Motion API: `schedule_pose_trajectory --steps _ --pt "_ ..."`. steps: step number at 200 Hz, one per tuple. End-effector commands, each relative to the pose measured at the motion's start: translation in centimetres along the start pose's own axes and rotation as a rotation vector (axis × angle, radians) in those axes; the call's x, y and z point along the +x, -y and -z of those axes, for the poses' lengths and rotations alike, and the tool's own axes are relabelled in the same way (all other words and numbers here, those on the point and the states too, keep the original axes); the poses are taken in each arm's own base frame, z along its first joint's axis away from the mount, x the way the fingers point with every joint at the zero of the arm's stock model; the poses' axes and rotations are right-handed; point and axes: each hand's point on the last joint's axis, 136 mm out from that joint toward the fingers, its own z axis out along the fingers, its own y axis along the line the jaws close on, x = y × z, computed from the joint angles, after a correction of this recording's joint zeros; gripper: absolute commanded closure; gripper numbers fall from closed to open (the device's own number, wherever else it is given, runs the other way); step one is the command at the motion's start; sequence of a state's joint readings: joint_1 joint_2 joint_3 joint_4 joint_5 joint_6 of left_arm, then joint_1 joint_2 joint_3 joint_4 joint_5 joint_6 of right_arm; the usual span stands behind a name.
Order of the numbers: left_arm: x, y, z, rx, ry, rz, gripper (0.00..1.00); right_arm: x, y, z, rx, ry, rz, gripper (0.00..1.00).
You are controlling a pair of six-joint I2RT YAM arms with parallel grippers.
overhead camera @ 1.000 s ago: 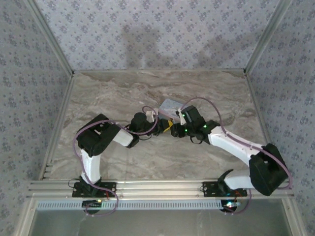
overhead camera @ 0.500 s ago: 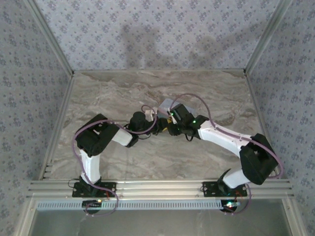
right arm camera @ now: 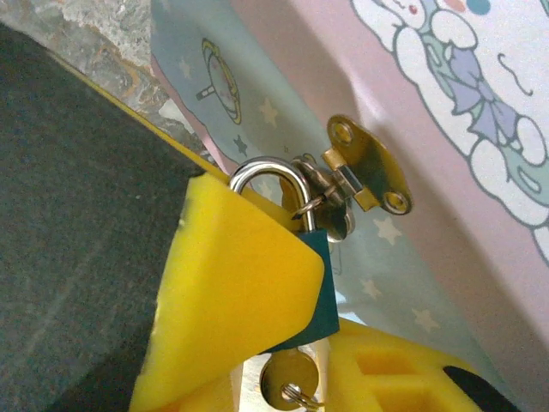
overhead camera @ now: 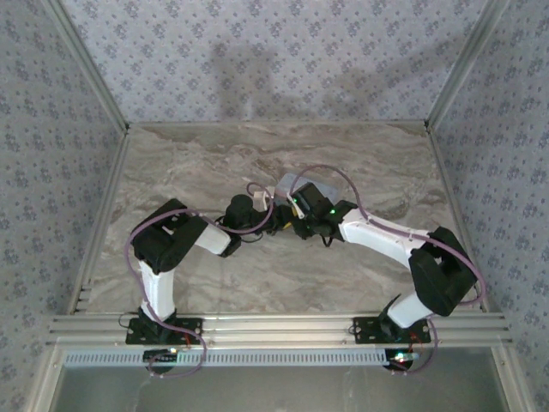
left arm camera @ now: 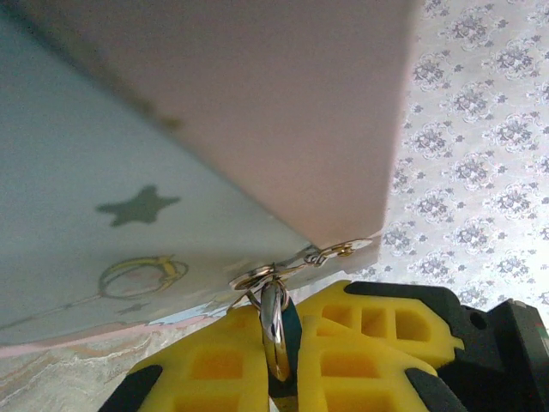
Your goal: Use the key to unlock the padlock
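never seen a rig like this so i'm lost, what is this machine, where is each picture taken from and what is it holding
These are two robot arms bolted at the near edge of a marble-patterned table. The wide picture looks down from above and behind them; the two close-ups come from a camera on each wrist. On the table is a pale blue and pink cartoon tin, fastened by a tiny teal padlock through a brass hasp. A key shows under the lock body. The left gripper, with yellow fingers, is shut on the padlock. The right gripper is close beside it; whether it grips anything I cannot tell.
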State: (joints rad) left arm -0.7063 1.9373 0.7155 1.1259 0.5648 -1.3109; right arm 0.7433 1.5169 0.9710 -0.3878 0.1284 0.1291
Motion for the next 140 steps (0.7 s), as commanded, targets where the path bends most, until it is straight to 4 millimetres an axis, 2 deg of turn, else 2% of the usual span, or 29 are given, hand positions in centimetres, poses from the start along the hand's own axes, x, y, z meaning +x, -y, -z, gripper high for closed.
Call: schedule_pose_trajectory --steps 1,27,40,96,127,140 --pt "-0.2 3.6 0.1 0.108 -0.014 -0.062 1.00 -1.3 -0.1 0.1 0.025 0.009 0.029 0.82" --pt "-0.1 3.0 0.2 0.093 -0.014 -0.057 1.00 -1.0 -0.6 -0.1 -0.005 -0.002 0.026 0.97" --pt "0.0 2.5 0.2 0.081 -0.016 -0.054 1.00 -0.7 -1.0 -0.2 -0.028 -0.005 0.020 1.00" --pt "0.7 -1.2 0.9 -0.017 0.000 -0.021 0.76 1.0 -2.7 -1.6 -0.164 -0.011 -0.004 1.00" --pt "0.8 -2.4 1.6 -0.049 0.025 -0.010 0.61 2.3 -3.1 -2.3 -0.196 -0.024 -0.031 1.00" --pt "0.8 -2.7 2.0 -0.061 0.035 -0.010 0.59 2.9 -3.2 -2.6 -0.206 -0.037 -0.039 1.00"
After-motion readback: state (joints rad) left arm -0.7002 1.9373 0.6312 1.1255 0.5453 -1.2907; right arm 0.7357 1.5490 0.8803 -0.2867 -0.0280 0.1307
